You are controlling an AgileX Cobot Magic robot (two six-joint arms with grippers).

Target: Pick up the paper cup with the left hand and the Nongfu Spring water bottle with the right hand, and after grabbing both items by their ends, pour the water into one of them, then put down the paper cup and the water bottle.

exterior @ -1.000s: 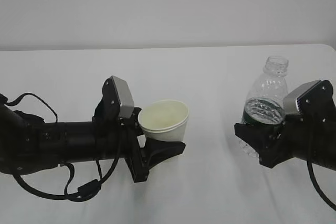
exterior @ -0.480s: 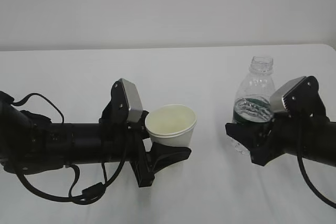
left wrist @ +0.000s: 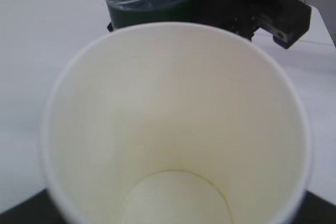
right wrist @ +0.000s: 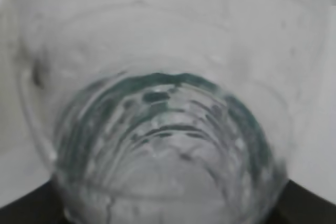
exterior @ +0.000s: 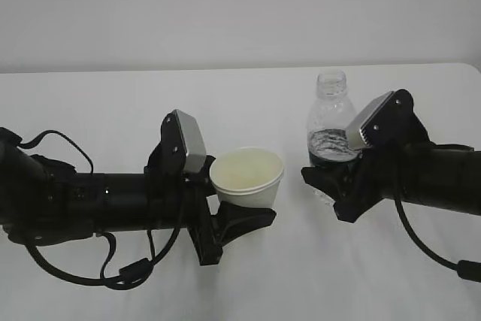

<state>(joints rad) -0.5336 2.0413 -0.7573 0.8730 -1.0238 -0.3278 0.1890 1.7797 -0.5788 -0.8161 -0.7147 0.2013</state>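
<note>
Above a white worktop [exterior: 248, 103], the left hand [exterior: 225, 219] fingers clasp the paper cup [exterior: 246, 178] at its base; the right hand [exterior: 331, 186] fingers clasp the Nongfu Spring water bottle [exterior: 328, 122] low down — upright, just right of the cup.

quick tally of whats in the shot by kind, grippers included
paper cup: 1
water bottle: 1
grippers: 2, left gripper and right gripper
table: 1
total: 5
</note>
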